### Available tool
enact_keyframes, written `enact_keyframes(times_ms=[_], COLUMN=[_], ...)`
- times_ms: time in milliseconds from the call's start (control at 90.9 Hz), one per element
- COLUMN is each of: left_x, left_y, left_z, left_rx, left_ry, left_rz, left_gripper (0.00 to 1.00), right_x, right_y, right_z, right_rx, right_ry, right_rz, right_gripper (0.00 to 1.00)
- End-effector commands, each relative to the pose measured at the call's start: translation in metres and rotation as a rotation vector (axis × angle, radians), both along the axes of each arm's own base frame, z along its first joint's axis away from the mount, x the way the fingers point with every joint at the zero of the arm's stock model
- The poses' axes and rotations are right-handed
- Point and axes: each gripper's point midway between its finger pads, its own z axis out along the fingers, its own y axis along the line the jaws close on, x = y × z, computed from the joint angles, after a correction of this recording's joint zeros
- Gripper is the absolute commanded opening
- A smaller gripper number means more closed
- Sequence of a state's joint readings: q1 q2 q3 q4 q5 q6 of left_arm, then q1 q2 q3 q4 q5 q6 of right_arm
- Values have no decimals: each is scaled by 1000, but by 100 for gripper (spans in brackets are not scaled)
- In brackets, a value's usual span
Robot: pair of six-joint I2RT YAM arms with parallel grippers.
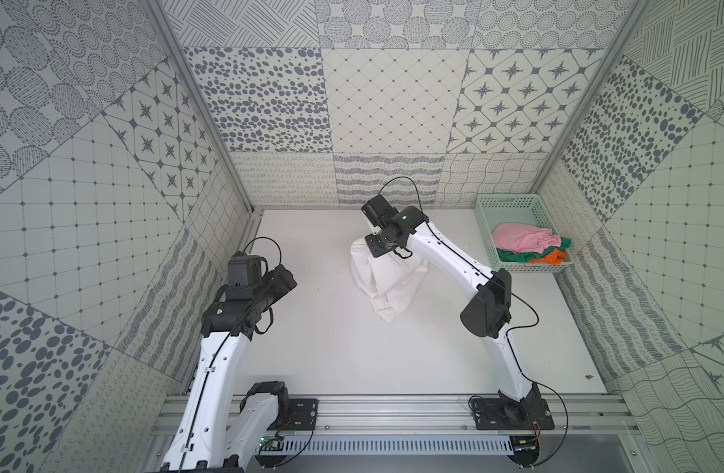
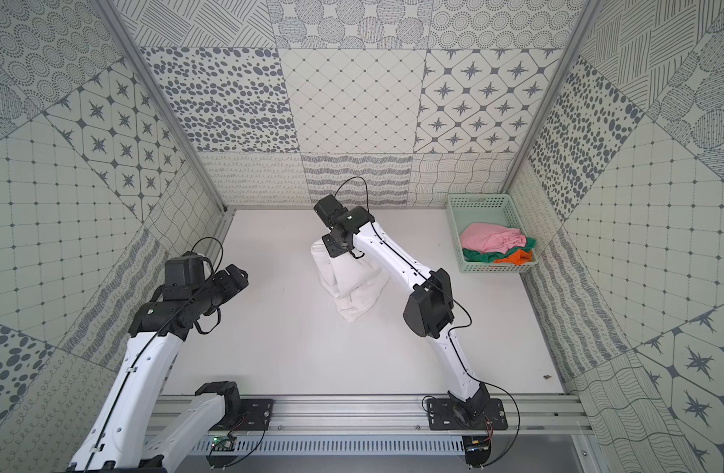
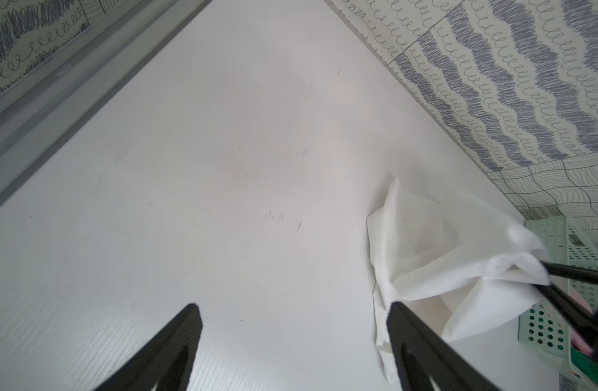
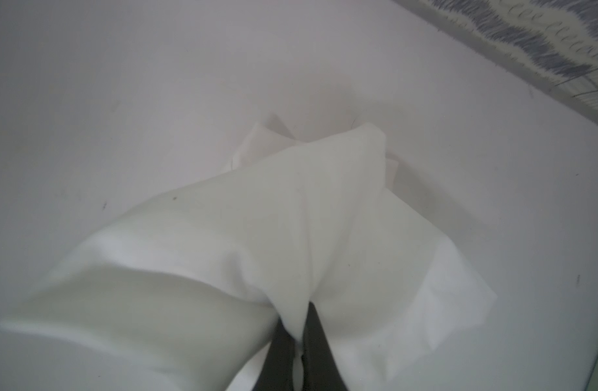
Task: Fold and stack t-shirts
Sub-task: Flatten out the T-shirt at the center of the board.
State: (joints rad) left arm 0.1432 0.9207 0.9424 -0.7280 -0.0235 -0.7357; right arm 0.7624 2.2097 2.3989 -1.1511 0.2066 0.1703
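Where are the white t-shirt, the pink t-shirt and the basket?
white t-shirt [image 1: 387, 286], in a top view, on the draped middle of the cloth.
pink t-shirt [image 1: 520, 241], in a top view, on the middle of its crumpled top.
basket [image 1: 508, 204], in a top view, on its far perforated wall.

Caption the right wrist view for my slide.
Right pincer shut on the white t-shirt, cloth draping toward the table.

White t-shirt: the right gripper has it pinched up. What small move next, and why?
Probably bring the left gripper across to take a free edge of the white t-shirt. The right gripper is shut on it, the cloth hangs bunched with its lower end on the table, and the left gripper is open, empty and apart from it.
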Motion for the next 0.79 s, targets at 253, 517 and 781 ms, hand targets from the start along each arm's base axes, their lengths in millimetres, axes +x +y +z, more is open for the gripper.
enact_keyframes(times_ms=[253,517,781], left_x=[8,14,12], left_y=[0,-2,-2], left_z=[-10,-14,-17], left_rx=[-26,-44,-49], left_ry=[-3,-5,-4], left_rz=[17,22,28], left_gripper=[89,89,89], right_x=[-58,-96,-40], right_y=[64,63,45], right_z=[208,299,236], right_rx=[597,894,762], right_ry=[-229,-283,-247], right_rz=[344,454,256], right_gripper=[0,0,0])
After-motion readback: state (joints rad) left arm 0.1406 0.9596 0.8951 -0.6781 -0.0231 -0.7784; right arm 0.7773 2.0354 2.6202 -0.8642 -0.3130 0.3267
